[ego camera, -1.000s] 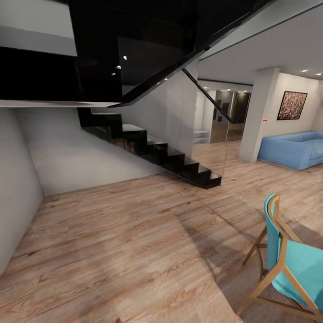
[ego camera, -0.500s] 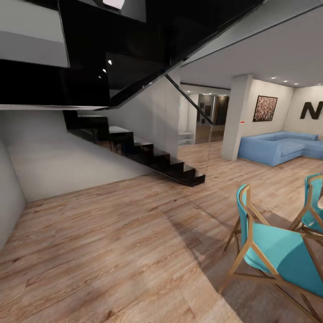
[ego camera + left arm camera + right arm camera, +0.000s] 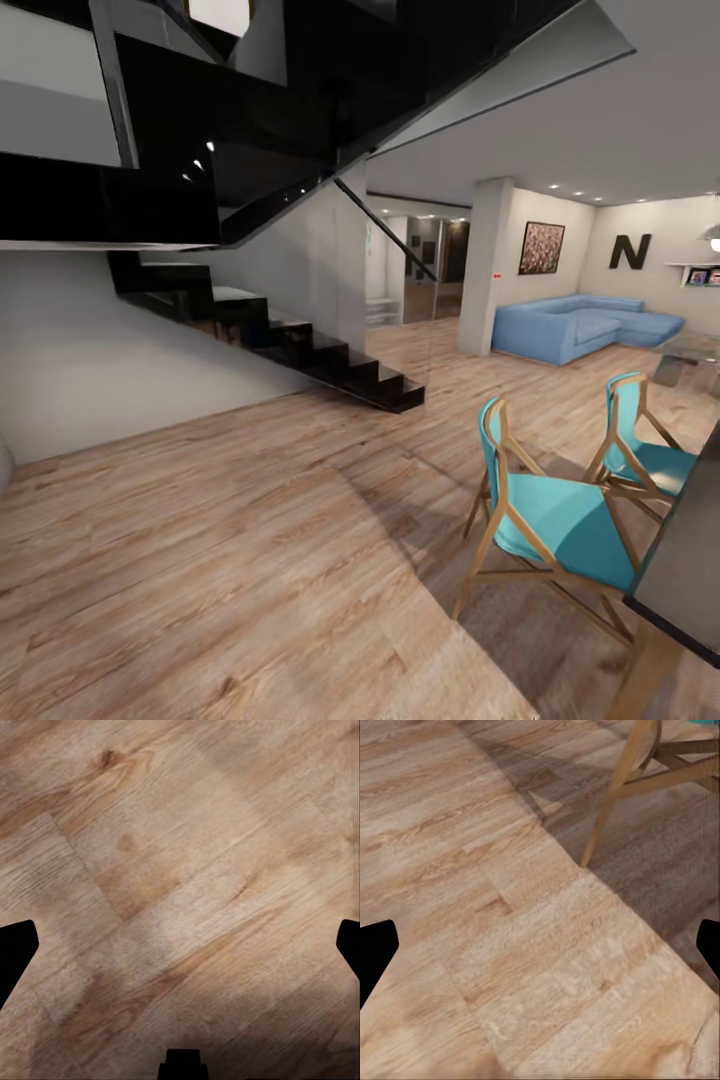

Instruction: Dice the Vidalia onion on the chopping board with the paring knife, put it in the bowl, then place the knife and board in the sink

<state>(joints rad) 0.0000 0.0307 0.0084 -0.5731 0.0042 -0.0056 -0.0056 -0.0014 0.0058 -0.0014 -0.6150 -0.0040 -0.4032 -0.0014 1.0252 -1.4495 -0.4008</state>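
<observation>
The onion, sink, chopping board, paring knife and bowl are out of view; I am in a living area with a light wood floor (image 3: 250, 540). In the left wrist view my left gripper (image 3: 180, 952) is open, its dark fingertips (image 3: 15, 952) far apart over bare floorboards. My right gripper (image 3: 540, 952) is open too, with nothing between its fingertips (image 3: 375, 952), over the floor beside a wooden chair leg (image 3: 619, 795).
A black staircase (image 3: 300, 345) runs along the white wall at the left. Two turquoise chairs (image 3: 550, 515) (image 3: 640, 450) stand at a dark table edge (image 3: 690, 570) on the right. A white pillar (image 3: 483, 265) and a blue sofa (image 3: 570, 325) lie farther back.
The camera has turned to the right: the staircase has slid left in the picture, and a second chair, the table edge and more of the sofa wall have come into view.
</observation>
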